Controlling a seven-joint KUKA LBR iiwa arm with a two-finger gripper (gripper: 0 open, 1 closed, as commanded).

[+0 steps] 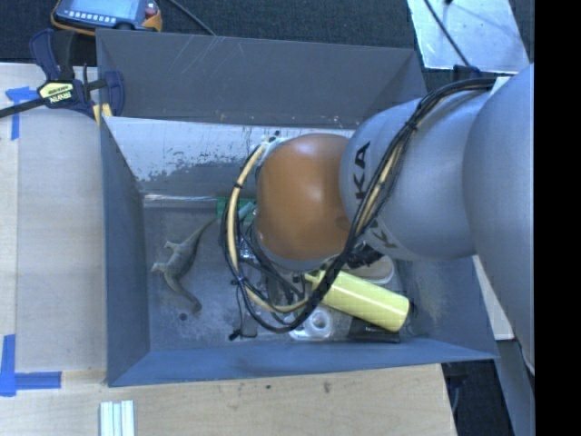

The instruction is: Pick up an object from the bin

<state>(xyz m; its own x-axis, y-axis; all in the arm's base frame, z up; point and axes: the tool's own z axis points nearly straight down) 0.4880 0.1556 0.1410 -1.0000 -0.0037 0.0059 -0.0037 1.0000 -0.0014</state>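
Note:
My gripper shows as a dark body wrapped in cables, low over the middle of the bin floor. Right beside it, to the right, a yellow cylinder lies tilted, its left end tucked under the cables. A small silvery-white piece sits just below the gripper near the front wall. A grey toy lizard lies apart on the left of the floor. A green bit peeks out at the gripper's upper left.
The orange wrist cover and the thick arm hide the centre and right of the bin. A dark flat thing lies under the yellow cylinder at the front wall. Open floor lies between the lizard and the gripper.

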